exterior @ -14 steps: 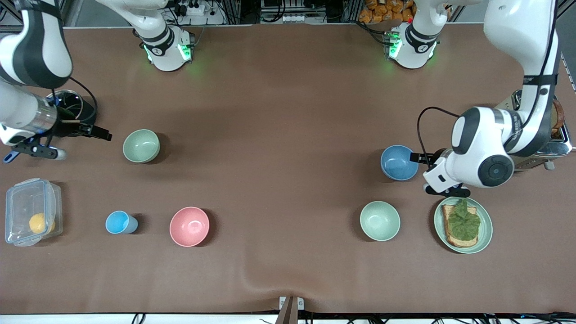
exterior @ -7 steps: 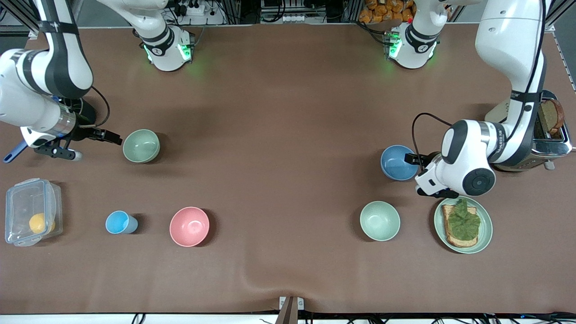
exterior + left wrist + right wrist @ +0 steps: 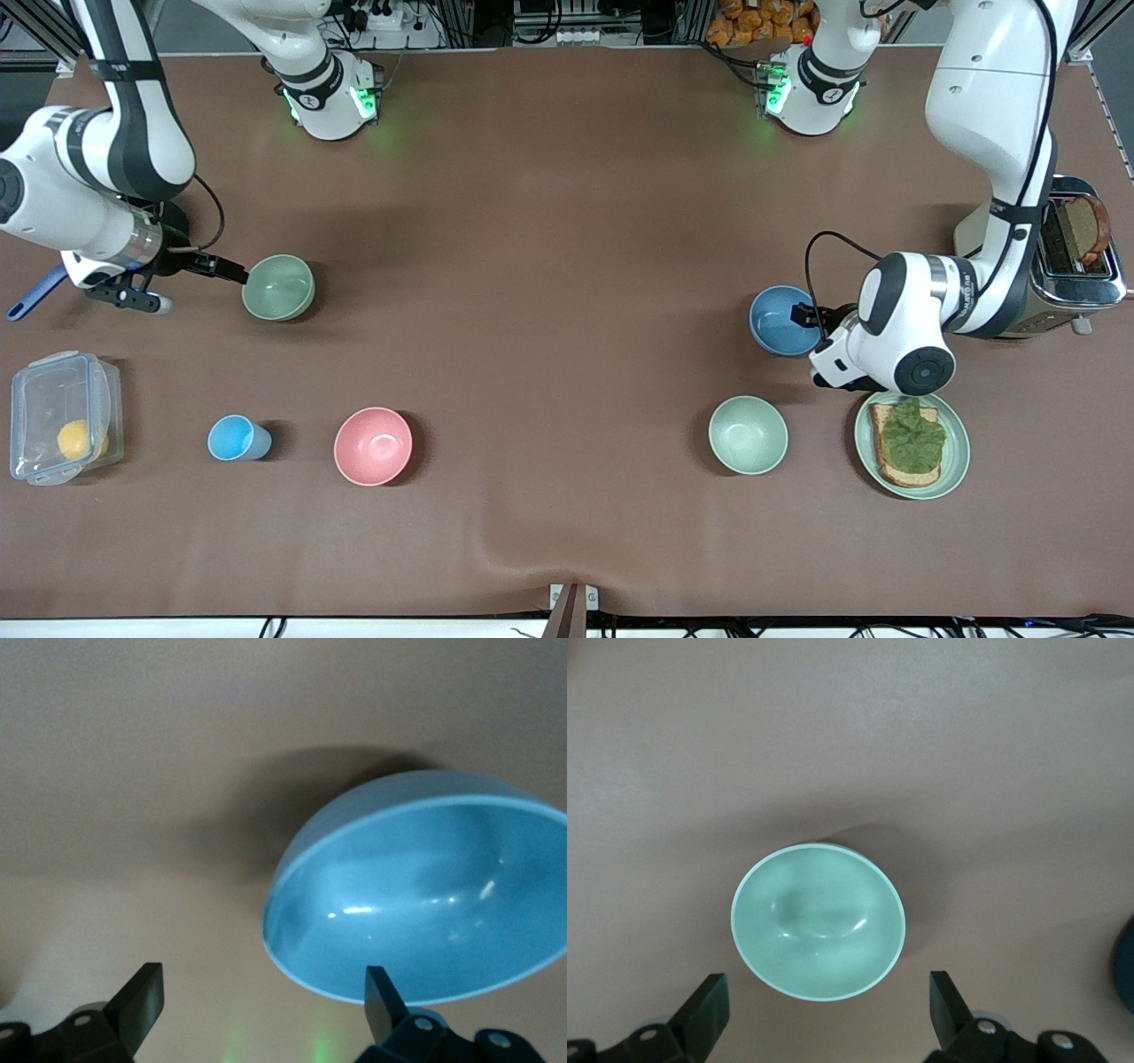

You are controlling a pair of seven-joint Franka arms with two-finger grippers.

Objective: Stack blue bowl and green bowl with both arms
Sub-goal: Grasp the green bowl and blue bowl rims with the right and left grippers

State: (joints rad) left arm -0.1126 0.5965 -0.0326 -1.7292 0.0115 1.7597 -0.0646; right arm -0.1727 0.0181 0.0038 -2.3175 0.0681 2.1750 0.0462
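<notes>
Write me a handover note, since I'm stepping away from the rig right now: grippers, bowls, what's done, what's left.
Left gripper: open, at the rim of the blue bowl, holding nothing.
Right gripper: open, still well above the green bowl, holding nothing.
Blue bowl sits toward the left arm's end of the table, green bowl toward the right arm's end, well apart.
Done: both arms are lined up on their bowls.
Left: grasp both, bring them together, stack one in the other.
</notes>
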